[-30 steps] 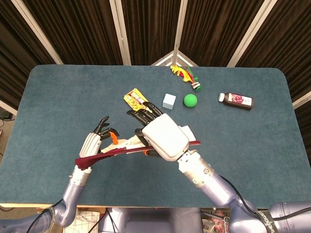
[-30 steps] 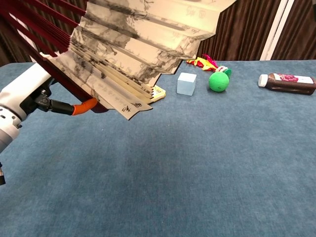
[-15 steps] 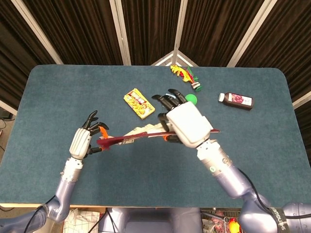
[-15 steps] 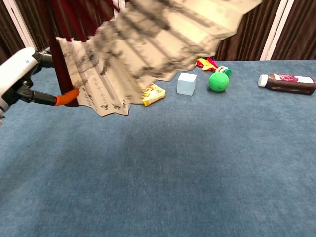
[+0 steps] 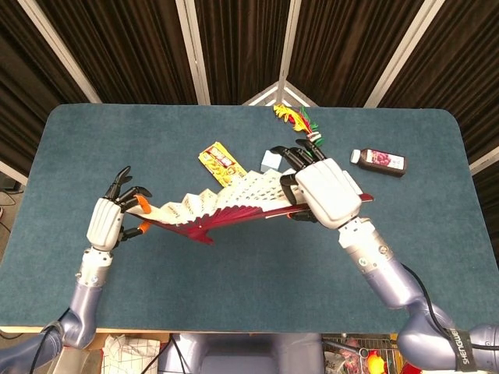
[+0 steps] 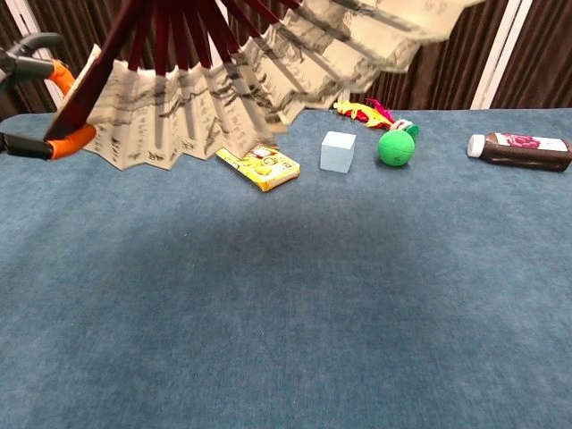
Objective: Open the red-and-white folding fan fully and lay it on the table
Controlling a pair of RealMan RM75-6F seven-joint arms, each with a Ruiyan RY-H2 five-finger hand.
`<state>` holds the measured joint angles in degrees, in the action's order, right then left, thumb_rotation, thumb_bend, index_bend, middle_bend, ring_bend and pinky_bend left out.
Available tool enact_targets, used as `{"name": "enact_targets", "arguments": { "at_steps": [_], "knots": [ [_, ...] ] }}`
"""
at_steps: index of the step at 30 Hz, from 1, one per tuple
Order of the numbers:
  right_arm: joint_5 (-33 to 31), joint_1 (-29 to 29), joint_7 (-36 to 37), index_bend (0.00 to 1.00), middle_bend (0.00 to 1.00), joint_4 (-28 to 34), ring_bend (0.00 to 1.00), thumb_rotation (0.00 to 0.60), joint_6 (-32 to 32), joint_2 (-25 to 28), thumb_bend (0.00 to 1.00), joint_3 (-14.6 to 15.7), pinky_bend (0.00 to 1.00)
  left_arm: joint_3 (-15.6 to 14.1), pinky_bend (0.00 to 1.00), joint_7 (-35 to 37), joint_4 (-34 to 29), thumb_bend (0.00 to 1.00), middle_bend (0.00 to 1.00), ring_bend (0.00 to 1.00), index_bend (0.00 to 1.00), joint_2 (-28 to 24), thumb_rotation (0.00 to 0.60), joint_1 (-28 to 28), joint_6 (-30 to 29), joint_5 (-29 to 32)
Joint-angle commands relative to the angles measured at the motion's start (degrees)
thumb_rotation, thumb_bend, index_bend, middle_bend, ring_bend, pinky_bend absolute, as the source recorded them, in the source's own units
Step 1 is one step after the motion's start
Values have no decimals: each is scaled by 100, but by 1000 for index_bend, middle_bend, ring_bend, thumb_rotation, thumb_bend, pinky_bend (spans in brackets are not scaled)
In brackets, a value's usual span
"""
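The folding fan [image 5: 226, 204] is spread wide in the air above the table, its dark red ribs meeting at a pivot near the front. From below, in the chest view, the fan [image 6: 223, 80] shows its pale inked paper and red ribs across the top. My left hand [image 5: 109, 222] pinches the fan's left end rib between orange-tipped fingers [image 6: 67, 143]. My right hand [image 5: 323, 191] grips the right end rib, palm down over it. The chest view does not show the right hand.
A yellow packet [image 5: 221, 162] lies behind the fan. A light blue cube [image 6: 337, 151] and a green ball [image 6: 396, 147] sit mid-table, partly hidden by my right hand in the head view. A dark bottle [image 5: 379, 161] lies at the right, a feather toy [image 5: 296, 121] at the back.
My hands have moved apart, the left one leftward and the right one to the right and back. The fan has spread from partly open to a wide arc.
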<state>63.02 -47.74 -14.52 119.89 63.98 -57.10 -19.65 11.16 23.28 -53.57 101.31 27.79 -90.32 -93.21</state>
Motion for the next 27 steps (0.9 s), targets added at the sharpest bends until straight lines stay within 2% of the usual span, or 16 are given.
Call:
{"name": "enact_targets", "arguments": {
  "at_steps": [1, 14, 27],
  "knots": [
    [134, 63, 144, 872, 214, -173, 234, 600, 2, -91, 403, 56, 137, 34, 186, -221, 320, 473, 401, 4, 706, -8, 600, 91, -176, -116],
    [551, 252, 465, 872, 214, -851, 234, 600, 186, -563, 405, 260, 137, -71, 179, -734, 1593, 458, 392, 4, 708, 145, 600, 338, -800, -471],
    [896, 475, 889, 884, 214, -1949, 233, 600, 421, -1371, 423, 540, 137, -186, 177, -1154, 2693, 458, 382, 4, 699, 418, 600, 488, -1122, -503]
  ]
}}
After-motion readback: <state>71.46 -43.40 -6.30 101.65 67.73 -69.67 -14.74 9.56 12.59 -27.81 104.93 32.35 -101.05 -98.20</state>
